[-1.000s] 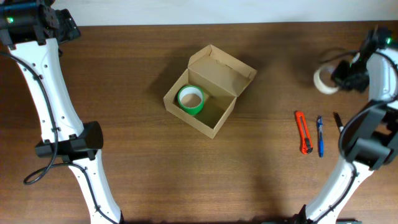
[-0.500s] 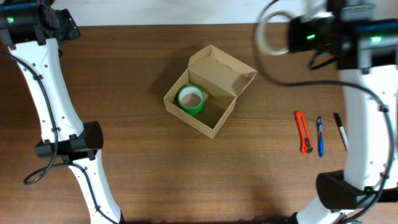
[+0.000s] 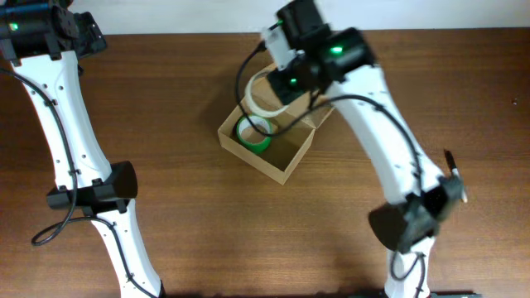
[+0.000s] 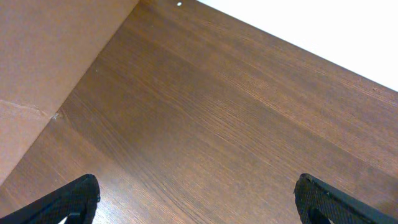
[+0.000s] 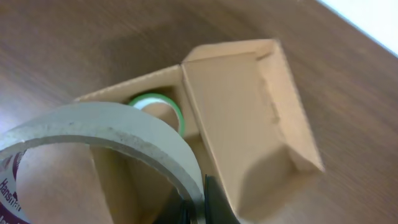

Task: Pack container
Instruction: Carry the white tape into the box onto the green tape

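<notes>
Overhead camera sits high, staring straight down on the table (image 3: 182, 215), with both arms in frame. Left wrist camera is well above the wood, facing along the table toward its pale far edge; the left tool (image 4: 199, 202) shows only as two dark tips in the bottom corners. Right wrist camera hangs close above the container (image 5: 242, 124), tilted down past the right tool (image 5: 198, 202), and the pale tape roll (image 5: 124, 134) crowds its lower left. Overhead and right wrist share the container, the green roll (image 5: 155, 99) inside it and the pale tape roll. Left wrist shares only table wood with the overhead.
</notes>
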Available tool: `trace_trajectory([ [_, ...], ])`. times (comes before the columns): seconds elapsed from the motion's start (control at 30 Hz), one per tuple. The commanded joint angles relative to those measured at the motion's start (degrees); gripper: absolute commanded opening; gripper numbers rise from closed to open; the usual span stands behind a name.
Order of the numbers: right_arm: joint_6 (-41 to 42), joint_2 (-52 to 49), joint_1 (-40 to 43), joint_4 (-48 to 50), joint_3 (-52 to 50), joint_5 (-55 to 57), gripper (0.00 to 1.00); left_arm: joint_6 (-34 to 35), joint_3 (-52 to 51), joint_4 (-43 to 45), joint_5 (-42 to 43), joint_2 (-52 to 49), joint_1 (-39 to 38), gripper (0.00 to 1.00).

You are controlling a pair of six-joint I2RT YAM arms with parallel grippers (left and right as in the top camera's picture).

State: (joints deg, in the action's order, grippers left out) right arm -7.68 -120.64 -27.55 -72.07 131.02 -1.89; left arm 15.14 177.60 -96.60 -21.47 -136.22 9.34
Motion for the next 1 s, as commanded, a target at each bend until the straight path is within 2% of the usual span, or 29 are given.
trace_trajectory([
  [0.0,2.0,-4.5,-0.3,0.8,-0.4,1.5,0.03,-0.7,0.5,-0.1,-0.4,1.6,0.2,1.0],
  [0.27,2.2,-11.8,-1.2,0.6,-0.4,0.8,0.04,-0.7,0.5,-0.1,-0.4,1.6,0.2,1.0],
  [0.97,3.7,-17.9,-1.4,2.1,-0.7,-2.7,0.04,-0.7,0.5,-0.1,-0.4,1.6,0.2,1.0],
])
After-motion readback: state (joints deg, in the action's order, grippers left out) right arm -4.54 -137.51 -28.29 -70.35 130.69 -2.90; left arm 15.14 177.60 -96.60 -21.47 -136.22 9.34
